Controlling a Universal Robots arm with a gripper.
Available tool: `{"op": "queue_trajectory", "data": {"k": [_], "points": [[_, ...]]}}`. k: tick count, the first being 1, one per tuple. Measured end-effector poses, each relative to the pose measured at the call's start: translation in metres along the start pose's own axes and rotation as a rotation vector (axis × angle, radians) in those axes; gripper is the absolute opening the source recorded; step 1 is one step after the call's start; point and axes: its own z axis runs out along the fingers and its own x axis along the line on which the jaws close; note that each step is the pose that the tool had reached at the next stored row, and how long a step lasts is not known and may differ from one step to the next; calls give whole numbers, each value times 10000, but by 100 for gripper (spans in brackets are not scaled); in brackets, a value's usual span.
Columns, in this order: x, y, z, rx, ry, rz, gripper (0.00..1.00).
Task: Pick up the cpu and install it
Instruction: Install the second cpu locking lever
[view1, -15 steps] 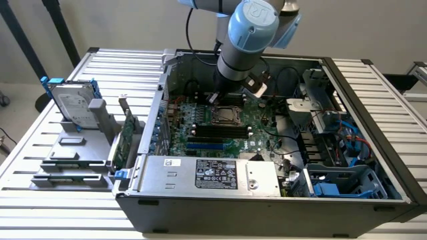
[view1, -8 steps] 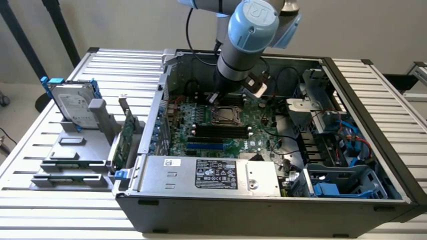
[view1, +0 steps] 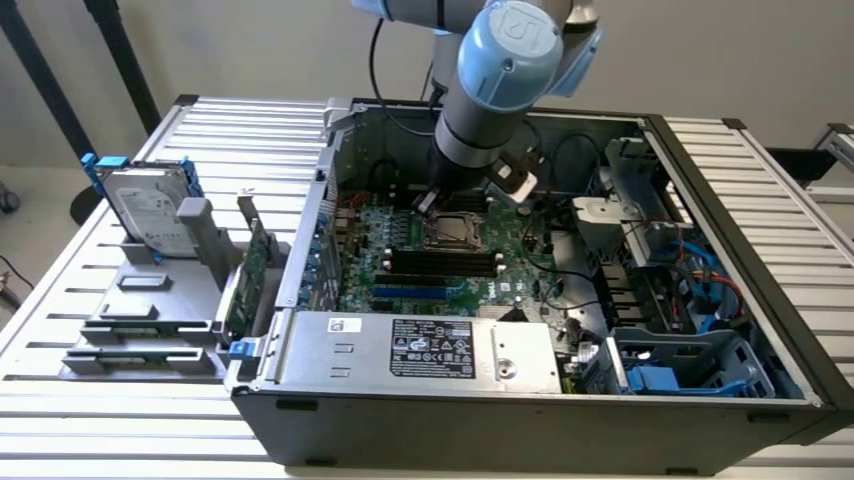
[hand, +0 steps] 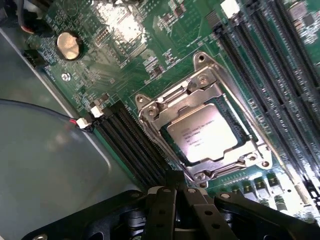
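The pincer (view1: 430, 203), clenched on nothing, hangs at the upper middle of the exterior view just beside the socket (view1: 458, 232), where the cpu (hand: 209, 136) already sits square in its metal frame, directly ahead of the fingertips.

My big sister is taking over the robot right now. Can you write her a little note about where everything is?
Gripper: shut, holding nothing, just above the motherboard inside the computer case.
CPU: lying flat in its metal-framed socket, silver top up.
Done: the chip is picked up and placed in the socket.
Left: whether the socket frame is latched down cannot be told.
Hard drive stands in its rack outside the case, at the exterior view's left.
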Motion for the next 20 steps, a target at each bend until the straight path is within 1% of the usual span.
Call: {"op": "queue_trajectory", "data": {"k": [5,8,11,20], "points": [[-42,14,-133,11,-8,5,11],[-128,70,-184,10,-10,8,11],[-198,113,-257,15,-17,11,11],[-393,222,-543,65,-48,40,11]]}}
